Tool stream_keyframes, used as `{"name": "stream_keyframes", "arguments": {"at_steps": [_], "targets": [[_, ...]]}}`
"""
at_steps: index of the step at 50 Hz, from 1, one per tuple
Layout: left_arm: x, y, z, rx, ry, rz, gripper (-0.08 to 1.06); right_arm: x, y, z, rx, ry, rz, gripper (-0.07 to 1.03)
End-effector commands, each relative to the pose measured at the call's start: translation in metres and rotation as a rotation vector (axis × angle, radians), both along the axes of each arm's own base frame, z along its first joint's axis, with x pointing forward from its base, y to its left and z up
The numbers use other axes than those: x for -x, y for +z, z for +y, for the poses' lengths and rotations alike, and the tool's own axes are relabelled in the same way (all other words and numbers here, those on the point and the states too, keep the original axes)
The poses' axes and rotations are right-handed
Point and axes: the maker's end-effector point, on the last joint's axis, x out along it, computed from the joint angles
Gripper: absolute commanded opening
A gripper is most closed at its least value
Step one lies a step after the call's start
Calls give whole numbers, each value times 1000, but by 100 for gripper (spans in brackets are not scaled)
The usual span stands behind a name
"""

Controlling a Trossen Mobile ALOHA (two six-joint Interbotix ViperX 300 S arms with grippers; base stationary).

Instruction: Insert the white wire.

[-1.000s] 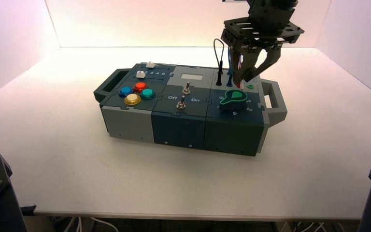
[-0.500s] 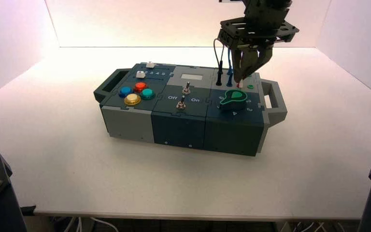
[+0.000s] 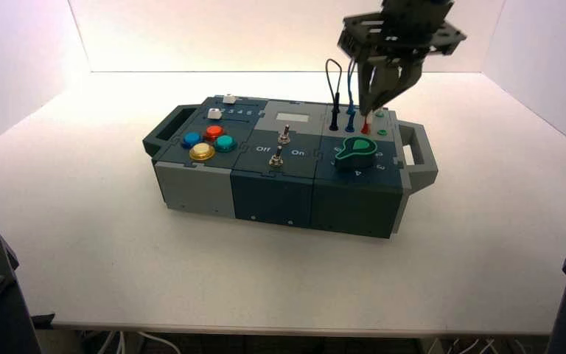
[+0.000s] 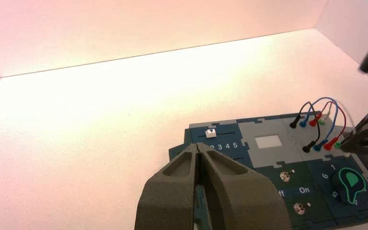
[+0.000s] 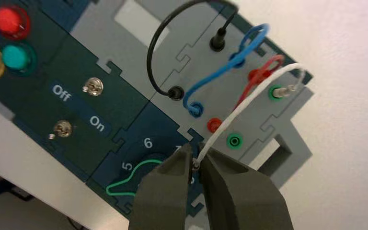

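White wire (image 5: 258, 90) hangs with one end pinched in the right tool (image 5: 195, 160), near the free green socket (image 5: 235, 141).

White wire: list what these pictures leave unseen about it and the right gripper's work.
- White wire's gripped plug: right wrist view, mostly hidden by the right gripper.
- White wire's loop: high view, hidden behind the right gripper.
- Left gripper: high view, cut off by the edge.
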Motion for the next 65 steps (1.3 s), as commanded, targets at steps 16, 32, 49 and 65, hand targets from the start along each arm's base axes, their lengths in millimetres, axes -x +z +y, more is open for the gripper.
{"name": "stream_keyframes", "arguments": {"at_steps": [16,32,49,65], "targets": [[-4,16,-3,16,-3,-36,-3,1,19,-24,-50,-68,-93,-3],[-4,15,-3,17,-3,-36,-3,-3,17,-23,-93,-80,-172,-2],[-4,15,-2,17,-2,-36,-3,-11,16,-30,-84,-93,-195,-2],[-5,14,-3,17,-3,-36,-3,-13,14,-34,-73,-93,-197,-2]]}}
